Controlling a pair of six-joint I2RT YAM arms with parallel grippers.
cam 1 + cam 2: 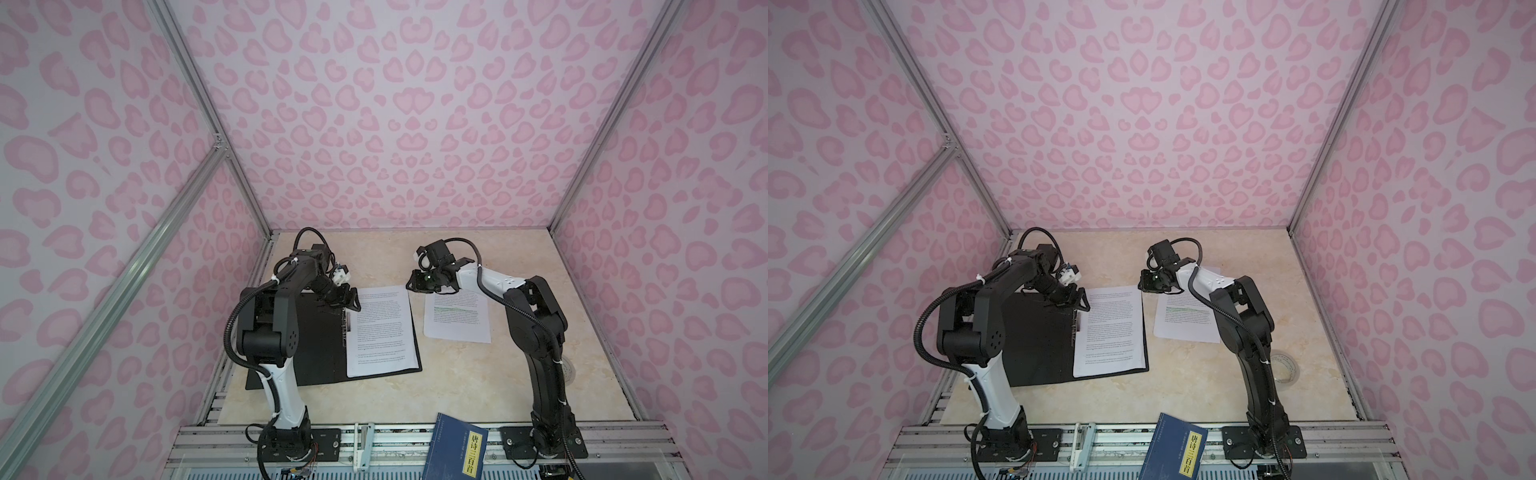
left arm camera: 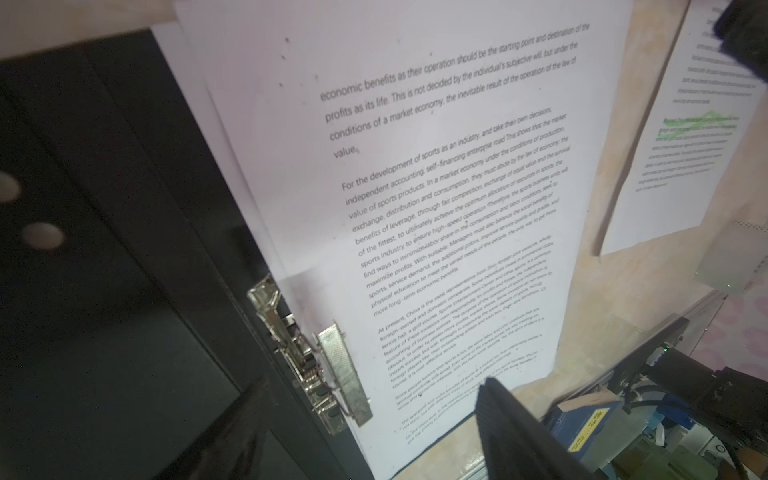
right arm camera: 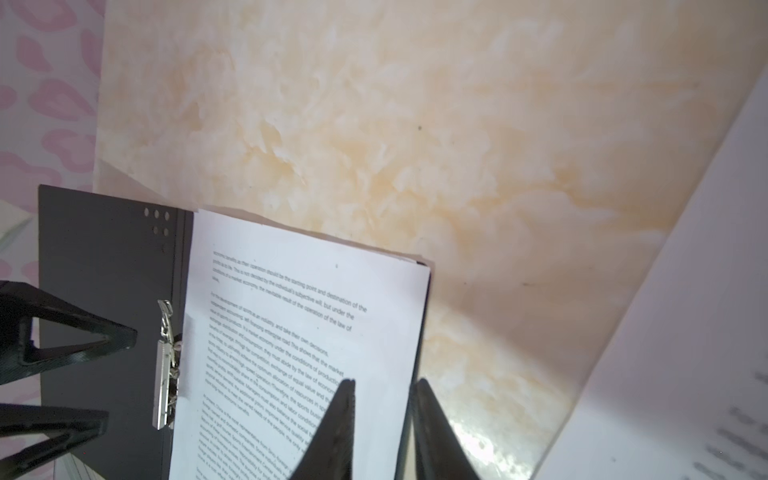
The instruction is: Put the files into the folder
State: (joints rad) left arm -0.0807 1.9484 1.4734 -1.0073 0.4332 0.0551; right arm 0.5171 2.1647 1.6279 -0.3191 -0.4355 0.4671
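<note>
The folder (image 1: 316, 345) (image 1: 1038, 340) lies open on the left of the table, black inside, with a metal clip (image 2: 316, 365) (image 3: 166, 374) along its spine. One of the files (image 1: 382, 332) (image 1: 1111, 328) (image 2: 415, 208) lies on the folder's right half; a second sheet's edge peeks out beneath it. Another file (image 1: 457, 318) (image 1: 1185, 320) with green-highlighted lines rests loose on the table to the right. My left gripper (image 1: 353, 300) (image 2: 374, 399) hovers open above the spine near the clip's far end. My right gripper (image 1: 411, 284) (image 3: 384, 386) hangs above the folder's far right corner, jaws slightly apart and empty.
A blue book with a yellow label (image 1: 457, 449) (image 1: 1177, 446) lies over the front rail between the arm bases. A clear ring (image 1: 567, 368) sits on the table by the right arm. Pink patterned walls close in the table on three sides.
</note>
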